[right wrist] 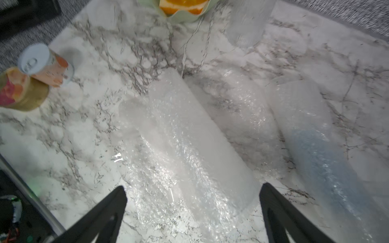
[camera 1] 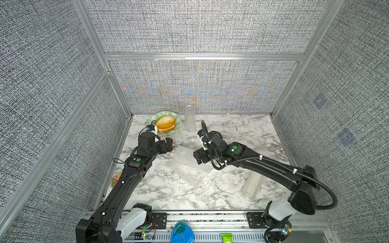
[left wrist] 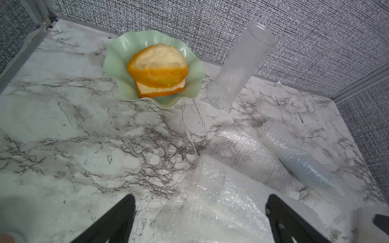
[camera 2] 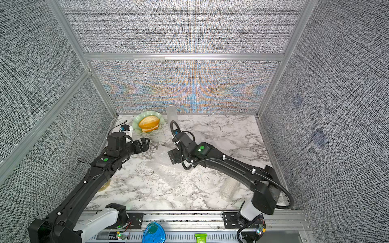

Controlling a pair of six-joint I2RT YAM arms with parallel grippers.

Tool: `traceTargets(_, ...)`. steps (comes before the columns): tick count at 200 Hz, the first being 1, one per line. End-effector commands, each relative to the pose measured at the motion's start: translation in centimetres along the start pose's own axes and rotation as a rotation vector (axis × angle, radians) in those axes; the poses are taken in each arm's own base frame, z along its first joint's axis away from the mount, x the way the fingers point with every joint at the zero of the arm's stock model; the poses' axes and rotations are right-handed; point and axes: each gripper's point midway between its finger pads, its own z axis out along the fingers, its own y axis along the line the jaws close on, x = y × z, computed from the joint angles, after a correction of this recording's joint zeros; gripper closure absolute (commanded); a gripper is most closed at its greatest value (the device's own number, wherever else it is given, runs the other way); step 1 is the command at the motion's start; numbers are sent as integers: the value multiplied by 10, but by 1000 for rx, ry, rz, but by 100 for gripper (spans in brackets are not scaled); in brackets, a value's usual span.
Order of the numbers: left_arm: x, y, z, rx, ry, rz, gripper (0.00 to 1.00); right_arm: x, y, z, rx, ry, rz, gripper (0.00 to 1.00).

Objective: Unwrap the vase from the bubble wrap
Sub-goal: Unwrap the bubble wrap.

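Status for you: the vase [left wrist: 240,69] looks fully bare, a frosted clear tube standing upright at the back wall, just beside the green dish [left wrist: 117,69] with the bun [left wrist: 157,67]. The bubble wrap [camera 1: 185,166] lies loose mid-table, between the arms, apart from the vase. So I'd call the unwrap itself done. Left gripper [left wrist: 200,218] has its fingers spread wide and nothing between them; it hangs by the left edge of the crumpled sheet, toward its back corner. Right gripper [right wrist: 192,212] is also spread and empty, over a rolled-up length of wrap [right wrist: 189,143]. In the right wrist view another roll [right wrist: 315,136] with a bluish tint lies alongside; you can't tell from here whether anything is inside it. One more roll [camera 1: 252,185] sits near the right arm's base. Cans [right wrist: 42,65] at the left edge are unrelated. Left to do, as I judge it: pull both arms clear without snagging the sheet or nudging the vase.
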Motion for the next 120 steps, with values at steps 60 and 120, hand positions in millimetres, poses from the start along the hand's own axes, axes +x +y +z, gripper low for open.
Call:
traceTargets(60,61,17,3,-19,146,-36,1,41,10,53,24,246,-397,1)
traceTargets(120,57,17,4,-25,148,-13,1,48,-10,94,121,341,-501,1)
